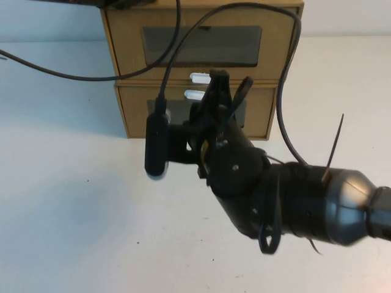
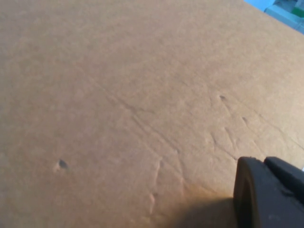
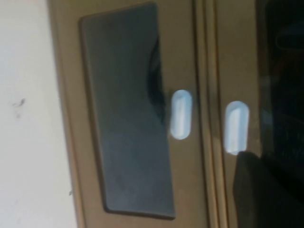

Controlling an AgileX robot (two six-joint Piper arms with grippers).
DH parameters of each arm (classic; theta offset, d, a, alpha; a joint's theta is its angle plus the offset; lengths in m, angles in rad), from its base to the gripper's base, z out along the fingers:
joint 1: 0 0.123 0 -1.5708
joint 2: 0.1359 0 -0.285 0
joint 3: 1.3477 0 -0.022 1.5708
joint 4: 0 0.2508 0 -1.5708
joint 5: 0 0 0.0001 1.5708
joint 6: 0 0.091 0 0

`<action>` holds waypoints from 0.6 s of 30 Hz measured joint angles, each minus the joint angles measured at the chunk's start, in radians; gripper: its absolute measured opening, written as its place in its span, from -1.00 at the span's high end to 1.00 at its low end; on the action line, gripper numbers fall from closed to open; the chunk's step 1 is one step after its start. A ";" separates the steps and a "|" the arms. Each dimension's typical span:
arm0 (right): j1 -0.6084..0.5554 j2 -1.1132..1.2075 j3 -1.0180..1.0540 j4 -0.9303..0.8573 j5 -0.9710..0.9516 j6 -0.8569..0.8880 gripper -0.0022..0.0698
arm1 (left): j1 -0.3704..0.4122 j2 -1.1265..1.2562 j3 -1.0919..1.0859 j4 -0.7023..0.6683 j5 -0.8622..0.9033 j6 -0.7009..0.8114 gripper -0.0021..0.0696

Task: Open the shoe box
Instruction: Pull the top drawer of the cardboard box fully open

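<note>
- High view: two cardboard drawer-type boxes stacked at the far side of the white table point(image 1: 61, 195), upper shoe box point(image 1: 122, 43) sitting on the lower shoe box point(image 1: 137, 116).
- Each front has a dark window; the upper window point(image 1: 201, 46) is in full view, while the lower one is mostly hidden behind the arm.
- Upper white handle point(image 1: 199, 77) sits at the bottom edge of the upper front. Lower white handle point(image 1: 193, 94) sits at the top edge of the lower front, one just above the other.
- Both fronts look closed and flush.
- Right gripper point(image 1: 223, 78) reaches in from the right, tip at the seam between the boxes, just beside the two handles.
- It is clenched with nothing in it, and both handles show clear of it.
- Black wrist camera point(image 1: 156, 143) hangs off that arm's left side, and a black cable point(image 1: 286, 91) loops up past the boxes.
- Right wrist view: lower handle point(image 3: 180, 114) and upper handle point(image 3: 236, 127) lie side by side, lower window point(image 3: 126, 109) next to the table edge, dark gripper body at one corner.
- Left wrist view: left gripper point(image 2: 268, 194) sits over a plain cardboard surface point(image 2: 133, 95), very close to it. Can't tell whether it is released or clenched.
</note>
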 joint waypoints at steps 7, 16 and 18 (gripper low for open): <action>-0.040 0.051 -0.063 -0.002 0.000 0.006 0.61 | 0.000 0.001 0.000 0.000 0.017 0.000 0.96; -0.096 0.101 -0.110 -0.002 -0.028 0.009 0.15 | 0.000 0.001 0.000 -0.005 0.041 0.000 0.96; -0.098 0.108 -0.124 -0.004 -0.043 0.011 0.11 | 0.000 0.001 0.000 -0.007 0.044 0.000 0.96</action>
